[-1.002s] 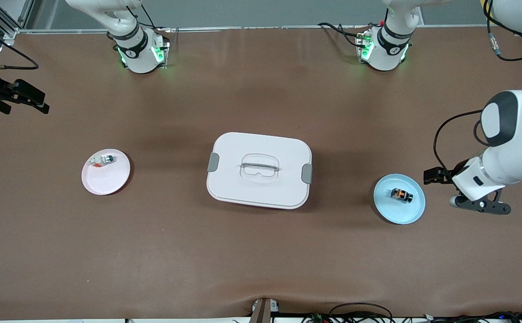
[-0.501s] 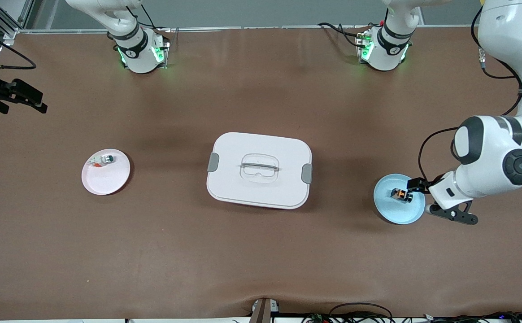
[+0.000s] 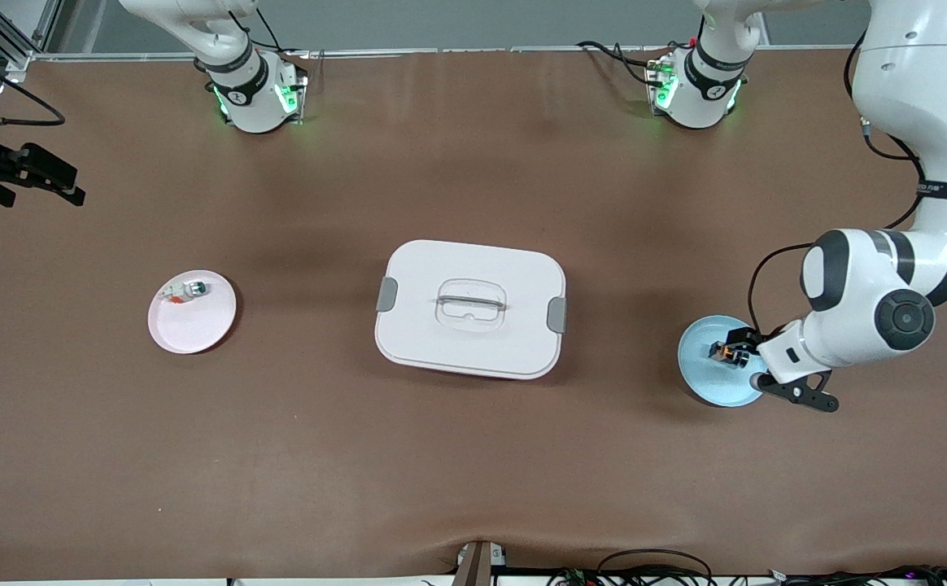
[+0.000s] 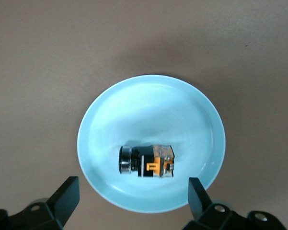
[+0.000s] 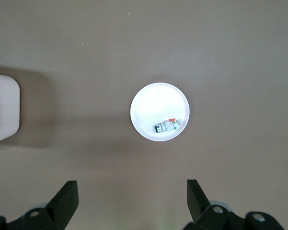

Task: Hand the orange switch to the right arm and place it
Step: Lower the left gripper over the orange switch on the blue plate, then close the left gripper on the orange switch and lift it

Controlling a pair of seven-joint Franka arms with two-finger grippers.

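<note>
The orange switch (image 3: 726, 352) (image 4: 147, 161), a tiny black part with an orange middle, lies on its side in a light blue plate (image 3: 705, 381) (image 4: 148, 103) toward the left arm's end of the table. My left gripper (image 3: 744, 353) (image 4: 133, 181) hangs just over that plate, open, its fingers standing wide on either side of the switch without touching it. My right gripper (image 3: 75, 185) (image 5: 132, 182) waits high over the right arm's end of the table, open and holding nothing.
A white lidded box (image 3: 470, 308) (image 5: 2, 110) with grey clasps sits mid-table. A pale pink plate (image 3: 193, 325) (image 5: 153, 100) toward the right arm's end holds a whitish small part (image 3: 185, 291) (image 5: 167, 126).
My left arm has come down, bringing its open gripper closer to the blue plate and the switch. The right gripper has barely shifted.
</note>
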